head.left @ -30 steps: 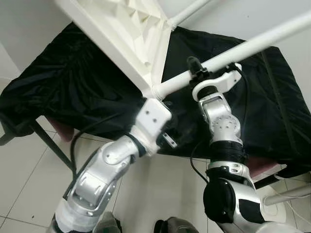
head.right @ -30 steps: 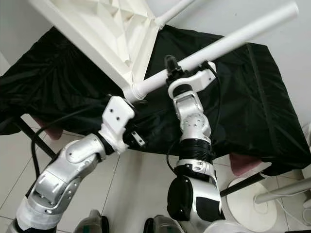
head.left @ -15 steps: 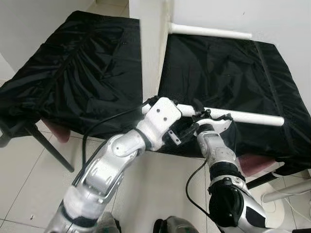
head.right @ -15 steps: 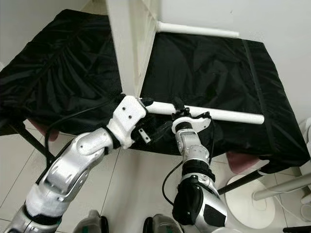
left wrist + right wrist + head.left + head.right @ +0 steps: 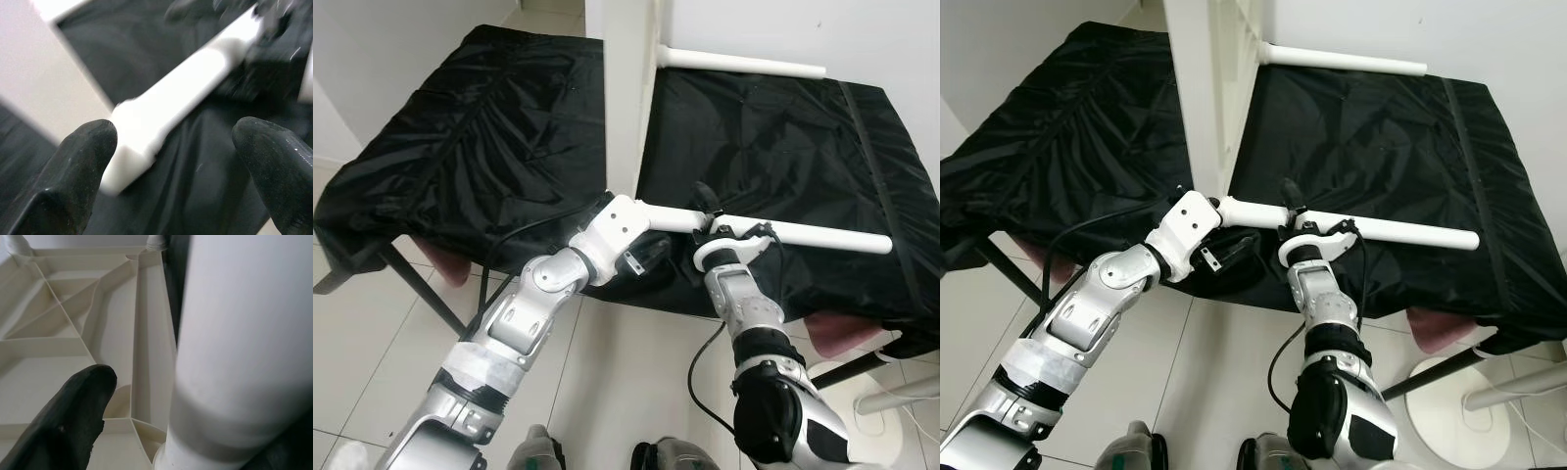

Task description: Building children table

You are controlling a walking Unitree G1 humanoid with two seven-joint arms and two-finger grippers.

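The white children's table top (image 5: 625,98) stands on its edge on the black cloth. Two white legs stick out of it to the right: a far leg (image 5: 744,65) and a near leg (image 5: 822,236). My right gripper (image 5: 708,217) is open around the near leg, a short way from its socket. In the right wrist view the leg (image 5: 244,347) sits beside one black finger (image 5: 73,416), with the ribbed underside (image 5: 63,333) behind. My left gripper (image 5: 176,142) is open at the leg's socket end (image 5: 181,83).
A black cloth (image 5: 470,147) covers the low bench that bears the table. White tiled floor (image 5: 372,333) lies in front and to the left. A white round stand base (image 5: 1449,411) sits on the floor at the right, close to the bench's leg.
The table top has swung from a raised tilt down onto its edge on the cloth, and the near leg now lies level. Both arms came down with it.
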